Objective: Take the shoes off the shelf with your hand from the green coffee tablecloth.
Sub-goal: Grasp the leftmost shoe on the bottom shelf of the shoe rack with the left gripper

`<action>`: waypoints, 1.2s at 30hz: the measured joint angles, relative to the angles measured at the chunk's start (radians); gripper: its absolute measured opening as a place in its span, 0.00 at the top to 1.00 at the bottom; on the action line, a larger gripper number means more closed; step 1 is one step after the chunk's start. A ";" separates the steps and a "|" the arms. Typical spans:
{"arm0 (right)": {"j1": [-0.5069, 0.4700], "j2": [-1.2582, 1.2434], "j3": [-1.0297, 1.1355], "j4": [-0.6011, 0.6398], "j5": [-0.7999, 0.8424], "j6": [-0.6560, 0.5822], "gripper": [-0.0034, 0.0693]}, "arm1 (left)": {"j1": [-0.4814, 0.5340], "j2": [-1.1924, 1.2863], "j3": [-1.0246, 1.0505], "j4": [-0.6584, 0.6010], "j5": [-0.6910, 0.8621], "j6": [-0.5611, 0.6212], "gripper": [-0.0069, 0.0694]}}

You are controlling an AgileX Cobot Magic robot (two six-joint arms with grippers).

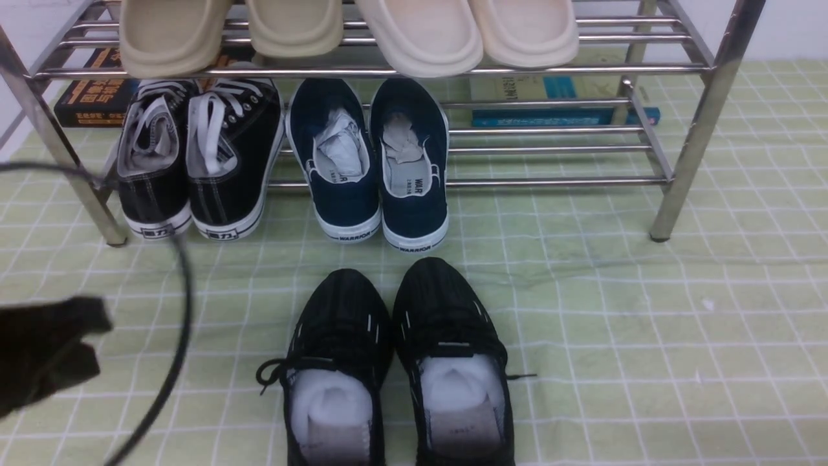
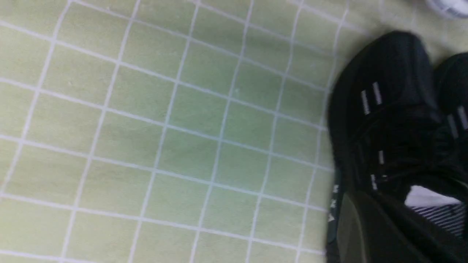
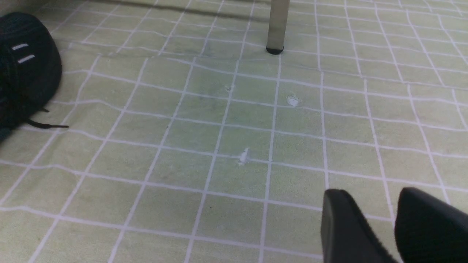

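shoes (image 1: 200, 155): pair of black canvas lace-up sneakers with white laces, pale stitching, grey lining and white rubber soles bearing a small printed heel label. they stand side by side at the left end of the lower tier of the shelf (image 1: 550, 183), heels toward the camera and jutting past its front bar. just beside them on the same tier sit navy slip-ons (image 1: 369, 162) stuffed with paper; beige slippers (image 1: 349, 32) line the upper tier, and books (image 1: 90, 97) lie behind the rack. green coffee tablecloth (image 1: 614, 310), gridded in white and lightly wrinkled, lies under everything; black lace-up boat shoes (image 1: 440, 310) stand on it in front of the shelf. left gripper (image 1: 77, 336), a blurred dark shape low at the left beside a looping cable (image 1: 186, 304), is well apart from the shoes, its jaws together and empty. right gripper (image 3: 373, 193), seen only from its wrist, has its fingers apart over bare cloth.
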 joint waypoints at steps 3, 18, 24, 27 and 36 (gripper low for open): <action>0.000 0.000 0.000 0.000 0.000 0.000 0.63 | 0.000 0.178 -0.125 0.001 0.047 0.040 0.91; 0.000 0.000 0.000 0.000 0.000 0.000 0.63 | 0.000 0.467 -0.364 0.201 -0.189 -0.149 0.59; 0.000 0.000 0.000 0.000 0.000 0.000 0.63 | 0.031 0.563 -0.390 0.286 -0.242 -0.300 0.39; 0.000 0.000 0.000 0.000 0.000 0.000 0.63 | 0.057 0.610 -0.430 0.315 -0.249 -0.320 0.35; 0.000 0.000 0.000 0.000 0.000 0.000 0.63 | 0.064 0.729 -0.507 0.336 -0.337 -0.298 0.35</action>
